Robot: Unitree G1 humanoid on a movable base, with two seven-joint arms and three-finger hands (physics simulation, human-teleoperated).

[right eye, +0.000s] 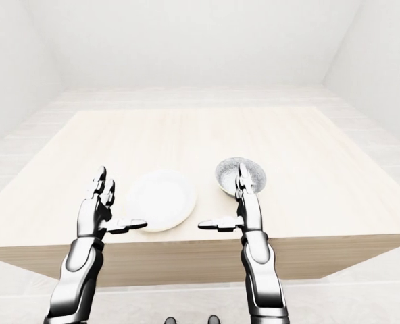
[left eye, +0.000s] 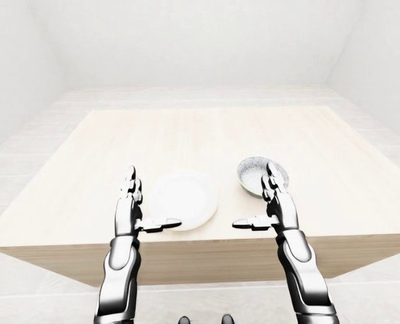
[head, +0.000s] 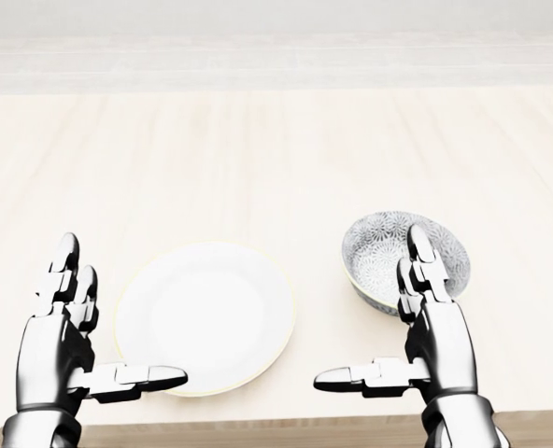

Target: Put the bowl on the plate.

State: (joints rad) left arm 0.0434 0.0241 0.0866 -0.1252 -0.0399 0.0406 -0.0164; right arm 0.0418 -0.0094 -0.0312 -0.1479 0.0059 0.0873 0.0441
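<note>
A pale wooden tabletop is filling the head view, seen from above. A white plate is lying near the bottom edge, left of centre. A patterned grey bowl is sitting to its right, near it but not touching, directly on the wood.

The left robot hand is hovering at the plate's left side, fingers upright and close together and thumb pointing inward over the plate's lower rim, holding nothing. The right robot hand is doing the same (also empty), its upright fingers covering part of the bowl's right side, its thumb stretching left below the bowl.

The eye views are showing what the head view is cutting off: the whole tabletop with its thick near edge, both silver forearms rising from below, white walls and a pale floor around. In the right-eye view both hands are appearing further left.
</note>
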